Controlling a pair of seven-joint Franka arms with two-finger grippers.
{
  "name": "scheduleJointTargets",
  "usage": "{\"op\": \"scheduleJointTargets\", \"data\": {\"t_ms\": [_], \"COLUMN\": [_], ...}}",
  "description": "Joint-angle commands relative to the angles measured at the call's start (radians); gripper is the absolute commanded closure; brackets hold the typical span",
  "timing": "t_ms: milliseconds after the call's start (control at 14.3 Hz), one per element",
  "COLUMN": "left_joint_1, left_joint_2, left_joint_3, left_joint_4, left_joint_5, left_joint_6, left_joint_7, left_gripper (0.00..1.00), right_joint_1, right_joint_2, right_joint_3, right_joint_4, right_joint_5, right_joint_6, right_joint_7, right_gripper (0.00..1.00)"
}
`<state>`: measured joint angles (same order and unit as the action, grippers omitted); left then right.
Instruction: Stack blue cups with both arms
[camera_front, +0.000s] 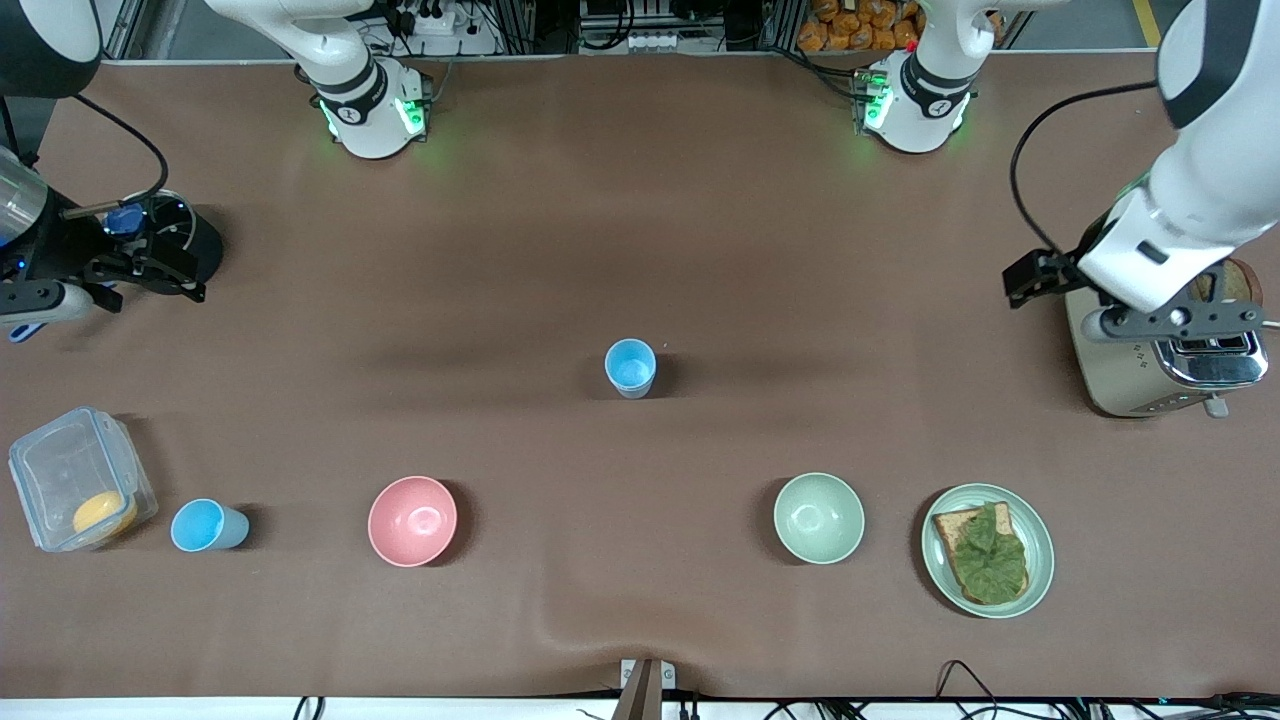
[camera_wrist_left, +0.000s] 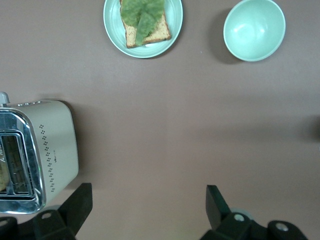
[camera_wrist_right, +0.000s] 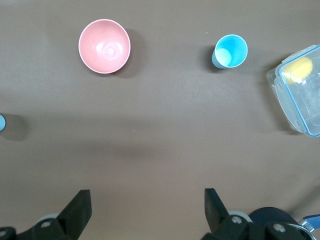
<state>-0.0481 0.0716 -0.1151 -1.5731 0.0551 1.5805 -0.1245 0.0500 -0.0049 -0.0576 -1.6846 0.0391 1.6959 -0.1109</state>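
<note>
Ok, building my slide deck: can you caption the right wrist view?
Open right gripper above brown table; pink bowl, blue cup and clear lidded container ahead.

One cup (camera_front: 630, 367) stands mid-table; the second cup (camera_front: 207, 526) sits nearer the camera toward the right arm's end — between a lidded container (camera_front: 78, 480) and a bowl (camera_front: 412, 521), apart from both
</note>
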Motion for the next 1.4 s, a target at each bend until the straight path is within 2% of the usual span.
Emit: {"op": "scheduleJointTargets", "data": {"t_ms": [0, 280, 559, 699, 769, 1329], "left_joint_1": [0.028, 0.031, 0.03, 0.048, 0.047, 0.031], "left_joint_2": [-0.071, -0.069, -0.078, -0.067, -0.065, -0.044], "left_joint_3": [0.021, 0.025, 0.023, 0.055, 0.055, 0.038], "left_joint_4": [-0.028, 0.025, 0.036, 0.088, 0.064, 0.082], "left_joint_5": [-0.041, -0.038, -0.047, -0.11, -0.113, -0.1], "left_joint_6": [-0.048, -0.057, -0.054, -0.054, -0.06, -0.059], "left_joint_7": [0.118, 0.226, 0.201, 0.181, 0.177, 0.129], "left_gripper": [0.0, 0.0, 0.0, 0.0, 0.0, 0.0], "right_joint_1": [-0.021, -0.021, -0.021, -0.021, -0.021, -0.022], "right_joint_2": [-0.007, -0.006, -0.006, -0.006, -0.006, -0.006], "right_joint_3": [0.012, 0.012, 0.012, 0.012, 0.012, 0.012], "right_joint_4": [0.006, 0.006, 0.006, 0.006, 0.006, 0.005], "right_joint_5": [-0.001, 0.001, 0.001, 0.001, 0.001, 0.001], "right_joint_6": [-0.015, -0.015, -0.013, -0.013, -0.013, -0.015], "right_joint_7": [-0.004, -0.004, -0.004, -0.004, -0.004, -0.004], "right_gripper": [0.0, 0.0, 0.0, 0.0, 0.0, 0.0]}}
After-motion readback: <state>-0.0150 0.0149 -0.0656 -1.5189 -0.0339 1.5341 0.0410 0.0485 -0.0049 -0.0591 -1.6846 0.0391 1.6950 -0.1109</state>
